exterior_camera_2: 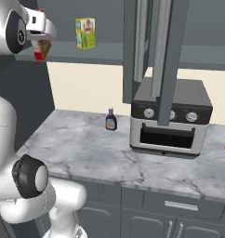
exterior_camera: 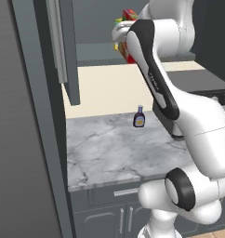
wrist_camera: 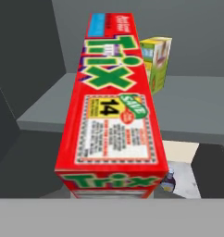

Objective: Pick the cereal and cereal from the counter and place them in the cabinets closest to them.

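Jaws clamped on the red and green cereal box at the cabinet shelf — next, seemingly, set it down beside the yellow-green carton.

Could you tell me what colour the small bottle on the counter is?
The small bottle is dark blue with an orange-yellow label, clearest in the right base view.

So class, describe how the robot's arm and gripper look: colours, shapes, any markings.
The arm has glossy white rounded shells with black joint sections and round black caps at the joints. One black section carries small pale lettering, too small to read. The gripper has a white boxy body with a small red mark.
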